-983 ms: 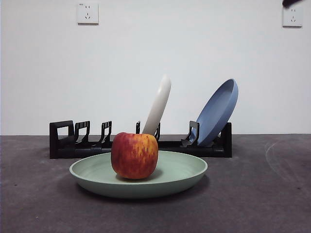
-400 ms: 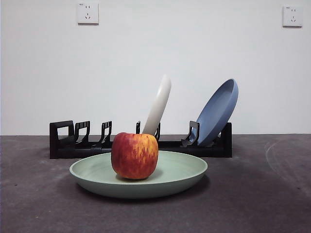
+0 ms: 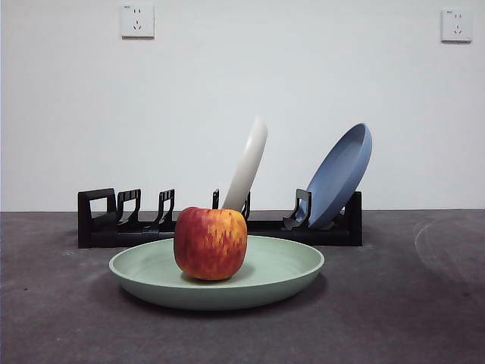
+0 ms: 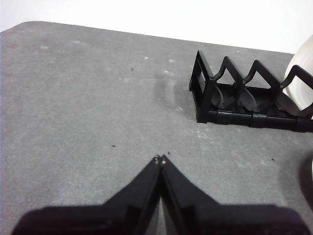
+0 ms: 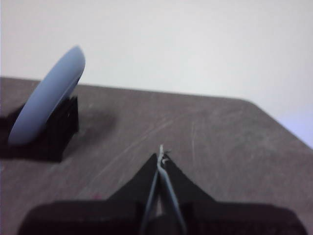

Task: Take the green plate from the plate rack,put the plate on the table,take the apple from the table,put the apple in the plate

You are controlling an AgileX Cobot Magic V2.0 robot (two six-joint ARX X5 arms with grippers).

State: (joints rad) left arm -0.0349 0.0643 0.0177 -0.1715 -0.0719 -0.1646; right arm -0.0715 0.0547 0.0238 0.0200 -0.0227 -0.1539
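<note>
The red apple (image 3: 211,243) sits in the pale green plate (image 3: 288,271), which lies flat on the dark grey table (image 3: 409,303) in front of the black plate rack (image 3: 102,220). The rack's loop end also shows in the left wrist view (image 4: 234,98). My left gripper (image 4: 160,159) is shut and empty above bare table, apart from the rack. My right gripper (image 5: 161,152) is shut and empty over the table to the side of the rack's other end (image 5: 54,129). Neither gripper shows in the front view.
A cream-white plate (image 3: 248,163) and a blue plate (image 3: 341,174) lean in the rack; the blue plate also shows in the right wrist view (image 5: 46,100). The cream plate's edge shows in the left wrist view (image 4: 301,78). Two wall sockets (image 3: 137,20) are on the white wall.
A black arm tip at the front view's top right corner one second ago has gone out of view. The apple, plates and rack have not moved.
</note>
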